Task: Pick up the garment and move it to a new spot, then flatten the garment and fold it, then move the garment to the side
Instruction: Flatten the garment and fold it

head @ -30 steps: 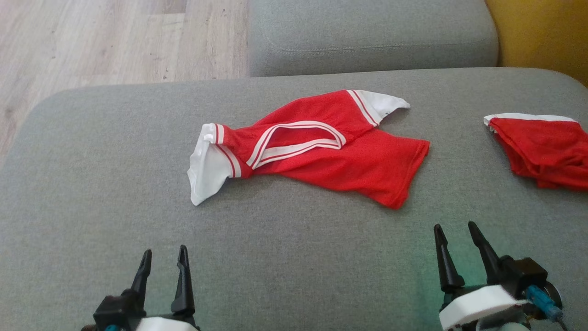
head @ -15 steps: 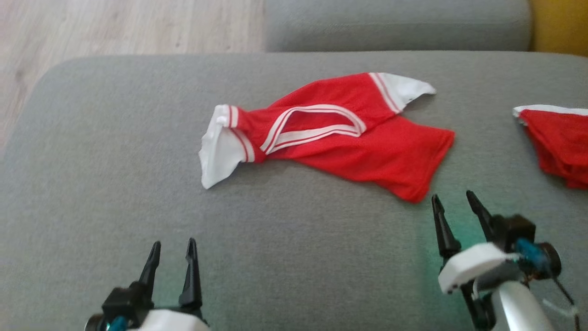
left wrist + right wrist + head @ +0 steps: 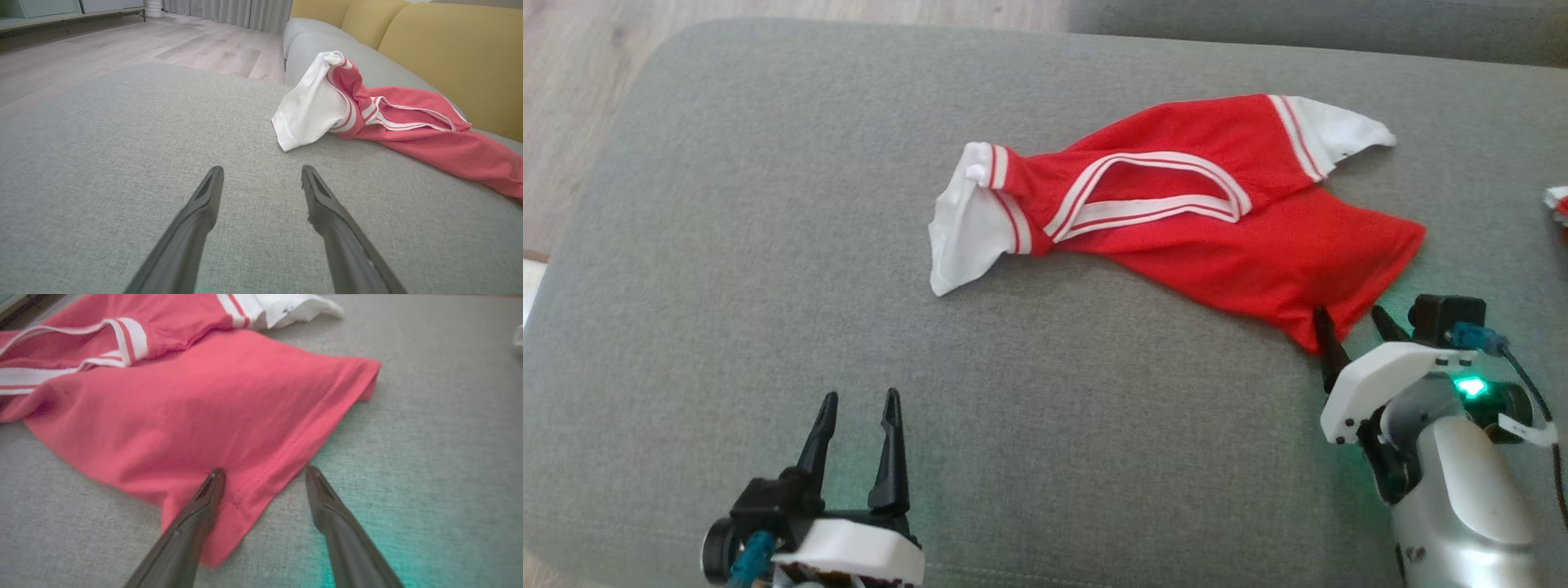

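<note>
Right hand (image 3: 1347, 314), fingers spread and holding nothing, hovers at the near hem corner of a red shirt (image 3: 1217, 245) with white sleeves, one finger over the cloth. The shirt lies crumpled and twisted in the middle of a grey sofa seat (image 3: 768, 245). Nothing looks done yet: lifting, moving, flattening, folding and setting aside all remain. Left hand (image 3: 860, 400), also spread and empty, sits well apart from the shirt. Beyond are yellow back cushions (image 3: 449, 49) and a pale wooden floor (image 3: 572, 82).
</note>
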